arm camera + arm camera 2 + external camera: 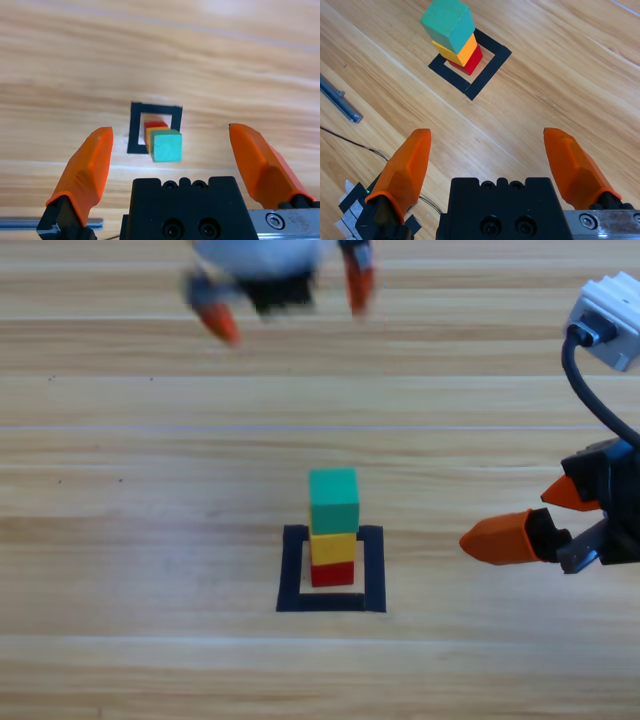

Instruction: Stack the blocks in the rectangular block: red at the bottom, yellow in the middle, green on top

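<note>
Standing inside the flat square outline of black tape (331, 570) is a finished-looking tower: the small matte red cube (333, 574) is set on the wooden surface (140, 540), the small matte yellow cube (333, 547) rests on it, and the small matte teal-green cube (334, 500) is carried on top. The order asked for is thus met, and the stack is judged complete. The cubes are seen slightly turned against one another in the right wrist view, the green one overhanging a little, yet each is borne fully by the one below. The left tool (290, 302) is held high near the top edge, above and behind the tower, its orange jaws spread wide and nothing between them, a placing that is judged to keep it clear of the stack. The right tool (540, 515) is parked at the right edge, well apart from the tape square, jaws likewise wide and empty, so that the tower cannot be knocked
</note>
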Available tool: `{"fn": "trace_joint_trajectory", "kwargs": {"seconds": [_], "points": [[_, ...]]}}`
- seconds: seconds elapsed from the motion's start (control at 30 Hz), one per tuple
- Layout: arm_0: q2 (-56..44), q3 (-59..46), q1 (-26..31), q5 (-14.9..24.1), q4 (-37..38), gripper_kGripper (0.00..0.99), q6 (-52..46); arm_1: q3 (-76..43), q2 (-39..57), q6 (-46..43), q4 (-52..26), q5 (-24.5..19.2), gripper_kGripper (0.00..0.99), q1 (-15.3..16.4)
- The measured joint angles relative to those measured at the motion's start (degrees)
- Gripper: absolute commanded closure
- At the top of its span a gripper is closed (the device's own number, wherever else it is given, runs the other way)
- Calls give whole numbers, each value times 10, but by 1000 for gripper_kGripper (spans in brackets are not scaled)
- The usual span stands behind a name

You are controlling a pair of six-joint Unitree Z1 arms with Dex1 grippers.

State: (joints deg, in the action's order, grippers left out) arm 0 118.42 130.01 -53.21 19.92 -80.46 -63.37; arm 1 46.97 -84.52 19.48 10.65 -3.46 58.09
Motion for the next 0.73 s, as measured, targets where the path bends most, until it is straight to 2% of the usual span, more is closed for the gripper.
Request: {"fn": "trace_joint_trajectory", "kwargs": {"seconds": [0.1,0.2,0.27,0.3,0.37,0.43,0.57,0.73], "points": [[-83,-27,-46,74,0,0,-3,0,0,0,0,0,0,0],[-146,-112,-102,121,24,0,-23,0,0,0,0,0,0,0],[-198,-252,-139,146,109,0,-27,0,0,0,0,0,0,0],[-232,-354,-157,158,179,0,-23,0,0,0,0,0,0,0],[-291,-531,-185,169,306,0,-7,0,0,0,0,0,0,0],[-338,-632,-203,171,351,0,5,0,0,0,0,-1,0,0],[-394,-667,-209,175,386,0,21,0,0,0,0,-2,0,0],[-400,-682,-210,178,387,0,33,0,0,0,0,-2,0,0]]}}
